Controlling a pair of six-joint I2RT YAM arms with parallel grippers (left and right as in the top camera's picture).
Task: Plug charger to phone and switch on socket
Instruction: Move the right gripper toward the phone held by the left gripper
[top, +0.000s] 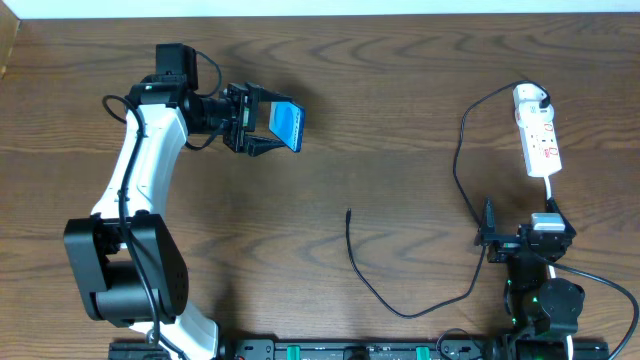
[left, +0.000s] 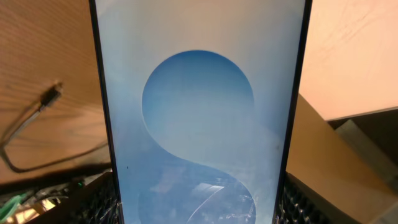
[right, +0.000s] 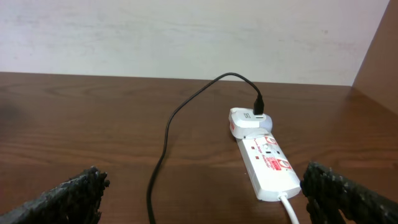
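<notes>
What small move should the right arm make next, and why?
Probably swing the right gripper left toward the charger's free plug tip to pick it up. Its jaws stand open and empty facing the socket, the left gripper already holds the phone, and the tip lies loose between the two arms.

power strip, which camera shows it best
Right wrist: the power strip lies close ahead, with its red markings and the white adapter plugged in at its far end clearly visible. Overhead shows it small, on the table's right side. Left wrist misses it; the phone fills that view.
</notes>
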